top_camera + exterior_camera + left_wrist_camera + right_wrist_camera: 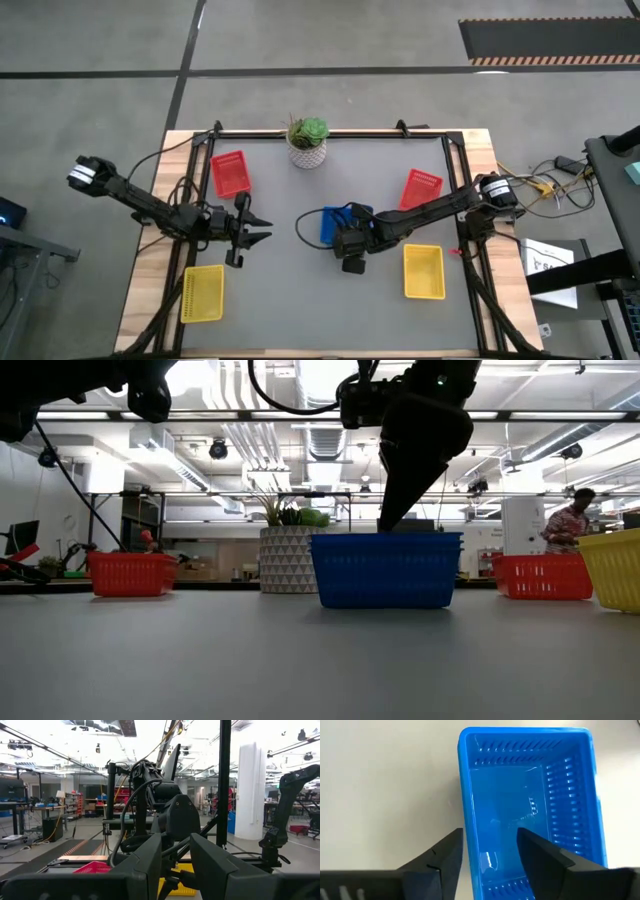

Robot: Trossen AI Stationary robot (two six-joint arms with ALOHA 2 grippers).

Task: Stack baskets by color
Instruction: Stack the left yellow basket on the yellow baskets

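A blue basket [328,224] stands on the table's middle; whether others nest inside it I cannot tell. My right gripper [490,845] hangs open over its near end, slanting down. One finger is outside a long wall and one is inside the basket. Red baskets rest at the far left [230,173] and far right [422,187]. Yellow baskets lie at the near left [203,293] and near right [423,271]. My left gripper [262,228] is open in the air, left of the blue basket, with nothing between its fingers. My right gripper straddles the blue basket's long wall [465,820] near one end, slanting down from above. Its outer fingertip [456,840] is right beside the wall; whether it touches I cannot tell. The basket stands flat on the table [385,572].
A green plant in a white patterned pot [307,142] stands at the far edge's middle. A black frame [330,133] runs along the far edge and both sides. Bare grey table lies in the near middle [310,300].
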